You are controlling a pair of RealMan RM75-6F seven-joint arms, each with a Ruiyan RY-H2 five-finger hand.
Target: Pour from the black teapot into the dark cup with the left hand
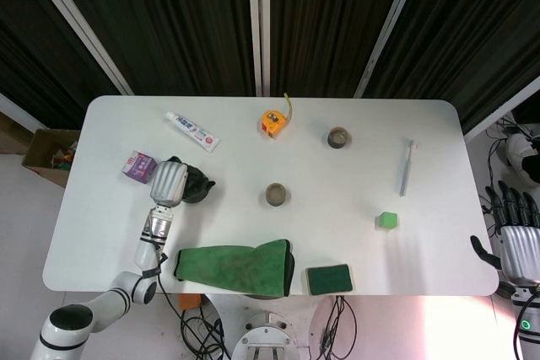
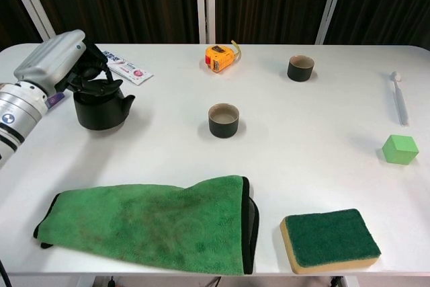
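The left hand (image 2: 57, 62) grips the black teapot (image 2: 101, 104) from above, fingers curled over its top and handle, at the left side of the white table (image 2: 302, 139). The teapot sits upright with its base at or just above the tabletop; contact cannot be told for sure. Its spout points right, toward the middle of the table. In the head view the same hand (image 1: 168, 183) covers only the left part of the teapot (image 1: 196, 185), with the forearm running down toward the table's near edge.

The dark cup (image 2: 224, 119) stands upright near the table's centre, well apart from the teapot and to its right, its pale inside showing. A second dark cup (image 2: 300, 68) stands further back and to the right.

The right hand (image 1: 520, 238) hangs off the right end of the table, seen only in the head view, fingers spread and pointing up, holding nothing.

Behind the teapot lies a toothpaste tube (image 2: 126, 66), and a small purple box (image 1: 140, 163) sits just beside the left hand at the table's left edge. An orange tape measure (image 2: 220, 56) rests at the far middle. A toothbrush (image 2: 399, 100) lies near the right edge, with a green cube (image 2: 400, 148) in front of it. Along the near edge a folded green cloth (image 2: 154, 223) lies to the left and a green sponge (image 2: 329, 238) with a tan base to the right
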